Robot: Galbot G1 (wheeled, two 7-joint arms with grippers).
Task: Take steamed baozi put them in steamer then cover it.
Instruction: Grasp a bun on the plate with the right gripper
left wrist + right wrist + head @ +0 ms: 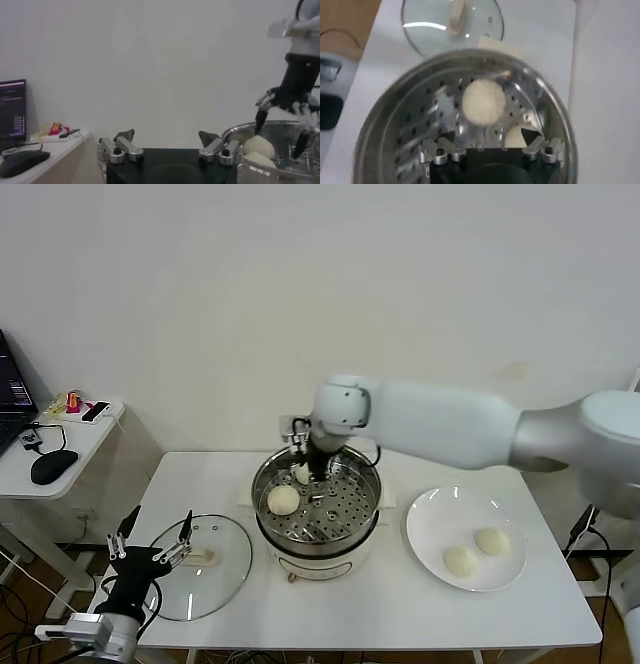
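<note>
Head view | right gripper (303,471) down inside steamer (362,529) at back rim, fingers spread, second baozi (301,474) by one of them, not clamped | first baozi (283,499) on perforated tray | two more on plate (432,524), right of steamer | cover (225,569) flat on table (400,604), left of steamer | left gripper (150,552) parked near cover, fingers released.

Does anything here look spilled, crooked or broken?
Nothing stands out. Two off-white buns lie in the shiny steel steamer pot, two sit on the white plate, and the clear glass lid lies flat beside.
</note>
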